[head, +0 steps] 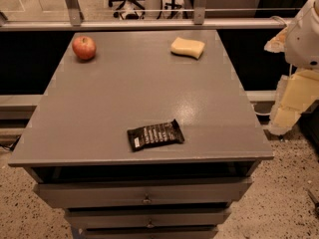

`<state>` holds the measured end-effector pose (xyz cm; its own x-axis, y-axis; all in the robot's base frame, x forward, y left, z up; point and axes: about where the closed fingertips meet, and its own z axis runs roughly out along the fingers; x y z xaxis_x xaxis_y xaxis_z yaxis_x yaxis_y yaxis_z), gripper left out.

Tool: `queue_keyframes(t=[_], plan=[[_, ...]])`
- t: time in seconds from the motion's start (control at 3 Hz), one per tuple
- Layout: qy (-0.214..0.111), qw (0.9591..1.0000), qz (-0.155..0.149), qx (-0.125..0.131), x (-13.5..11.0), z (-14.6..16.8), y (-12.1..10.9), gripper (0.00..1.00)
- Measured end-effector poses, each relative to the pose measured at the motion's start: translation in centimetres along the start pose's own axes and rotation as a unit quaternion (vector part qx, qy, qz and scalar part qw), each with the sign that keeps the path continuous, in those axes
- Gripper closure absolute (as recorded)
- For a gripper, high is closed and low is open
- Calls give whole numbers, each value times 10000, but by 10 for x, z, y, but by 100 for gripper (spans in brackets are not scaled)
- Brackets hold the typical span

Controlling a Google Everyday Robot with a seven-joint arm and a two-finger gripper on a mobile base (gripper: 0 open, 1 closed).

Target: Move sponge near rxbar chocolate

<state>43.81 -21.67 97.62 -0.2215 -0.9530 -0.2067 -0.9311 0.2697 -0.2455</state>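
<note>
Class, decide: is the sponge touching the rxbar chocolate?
Apart. Camera view shows grey table between sponge and rxbar chocolate; gripper hangs beyond its right edge.

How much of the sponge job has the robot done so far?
Nothing looks done yet. The sponge lies at the far right of the table, well apart from the rxbar chocolate near the front edge. In hand: the gripper hangs off the table's right side, touching neither. Left to do: reach the sponge, pick it up and set it beside the bar.
</note>
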Motion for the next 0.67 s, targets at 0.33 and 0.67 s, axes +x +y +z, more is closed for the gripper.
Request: queue_keyframes(t=[0.33, 0.67], plan=[[0, 10000, 0, 1, 0, 0, 0, 0], [-153, 9998, -88, 67, -8, 10, -15, 0]])
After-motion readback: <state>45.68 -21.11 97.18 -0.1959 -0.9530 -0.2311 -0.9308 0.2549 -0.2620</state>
